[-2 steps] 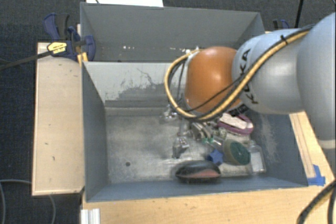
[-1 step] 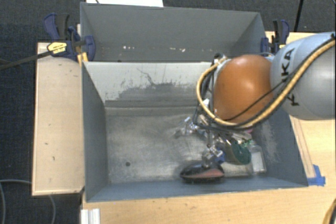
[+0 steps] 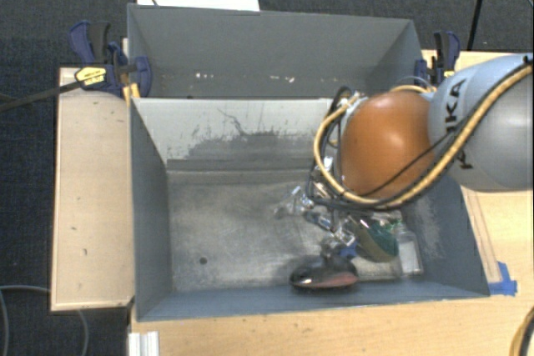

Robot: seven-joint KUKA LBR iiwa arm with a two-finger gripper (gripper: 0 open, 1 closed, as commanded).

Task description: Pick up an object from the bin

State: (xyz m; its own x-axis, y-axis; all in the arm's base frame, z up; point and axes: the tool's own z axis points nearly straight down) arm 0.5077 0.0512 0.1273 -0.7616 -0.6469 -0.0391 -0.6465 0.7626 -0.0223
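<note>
My gripper [image 3: 315,209] hangs low over the right half of the bin floor, its metal body showing beneath the arm's orange cover. Just in front of it, near the front wall, lies a dark oval thing with a reddish underside [image 3: 324,278]. To its right, a green rounded thing [image 3: 380,239] rests against a clear flat package [image 3: 410,253]. A small blue piece [image 3: 346,240] lies between the gripper and the dark oval thing. Whether anything is between the fingers is hidden.
The arm reaches in from the right and covers the bin's right rear part. The left half of the bin floor is bare scuffed metal. The loose things cluster at the front right corner.
</note>
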